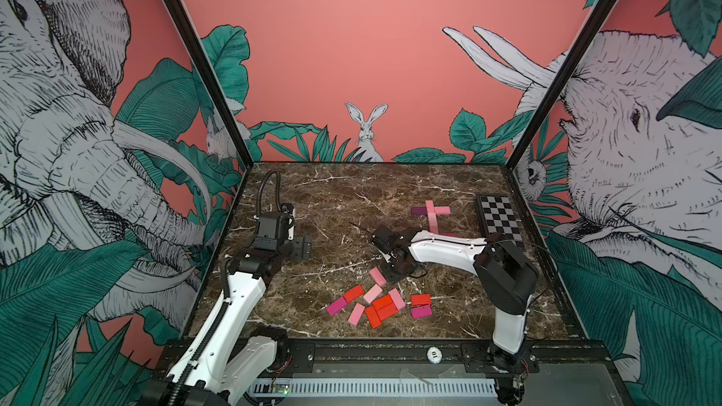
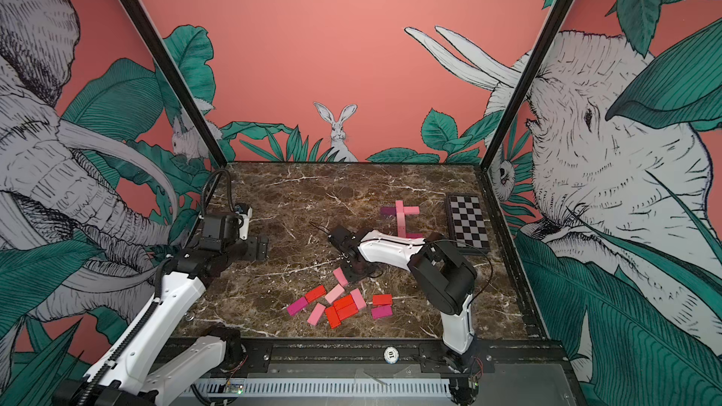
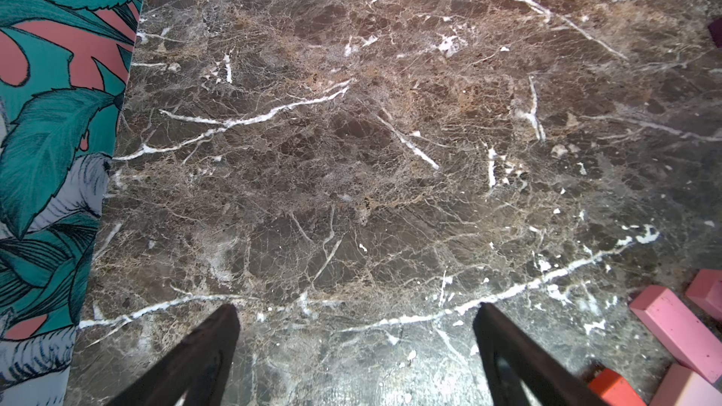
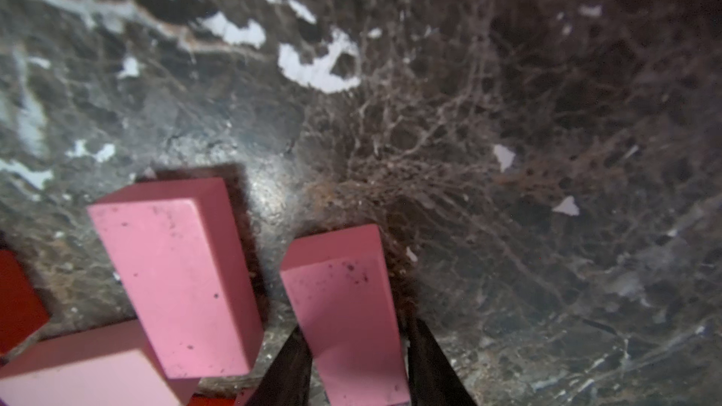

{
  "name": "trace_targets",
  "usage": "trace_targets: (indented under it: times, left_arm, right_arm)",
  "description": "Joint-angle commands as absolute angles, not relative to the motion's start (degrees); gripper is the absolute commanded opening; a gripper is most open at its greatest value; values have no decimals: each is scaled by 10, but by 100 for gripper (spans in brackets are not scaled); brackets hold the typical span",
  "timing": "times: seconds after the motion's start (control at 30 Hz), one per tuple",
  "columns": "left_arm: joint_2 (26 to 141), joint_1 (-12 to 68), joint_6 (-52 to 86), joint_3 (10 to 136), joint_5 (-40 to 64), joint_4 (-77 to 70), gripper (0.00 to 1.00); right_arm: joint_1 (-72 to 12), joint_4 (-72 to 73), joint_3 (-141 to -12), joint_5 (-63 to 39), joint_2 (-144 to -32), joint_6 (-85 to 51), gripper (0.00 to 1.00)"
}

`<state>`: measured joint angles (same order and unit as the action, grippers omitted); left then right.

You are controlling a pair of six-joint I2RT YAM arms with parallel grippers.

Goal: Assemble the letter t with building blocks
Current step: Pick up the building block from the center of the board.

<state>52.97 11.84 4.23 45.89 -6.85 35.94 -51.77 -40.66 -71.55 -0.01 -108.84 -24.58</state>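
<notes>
Two groups of building blocks [image 1: 381, 304] lie on the marble worktop [image 1: 332, 197].

The near group, in the middle, is a loose scatter of about eleven:
- four light pink;
- five red as far as I can tell, three of them packed together;
- two magenta, one at the left end and one at the right.

The far-right group is a cross-shaped figure [image 1: 431, 214]. A pink stem of two blocks runs near to far, with one dark purple block to its left and one pink block to its right. One magenta block at its near end is partly hidden by the right arm. A single checkered board [image 1: 502, 220] lies just right of the figure.

The right gripper [image 1: 394, 270] is down at the far edge of the scatter, clenched on one pink block [image 4: 344, 298]. In the right wrist view, a dark finger [image 4: 291, 365] presses each long side while the block lies flat on the worktop. The left gripper [image 3: 356, 306] hangs over bare marble at the left, its jaws spread wide and holding nothing.
</notes>
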Motion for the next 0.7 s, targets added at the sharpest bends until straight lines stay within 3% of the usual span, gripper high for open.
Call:
trace_targets:
  times: [0.0, 0.3, 0.67]
  left_arm:
    - [519, 117, 37, 448, -76, 370, 96]
    - [516, 118, 30, 449, -76, 374, 97]
    - [512, 118, 27, 450, -78, 364, 97]
  right_arm:
    - [-521, -406, -725, 9, -1099, -264, 35]
    - [-511, -401, -747, 48, -1108, -283, 27]
    - [-401, -406, -946, 32, -1185, -282, 21]
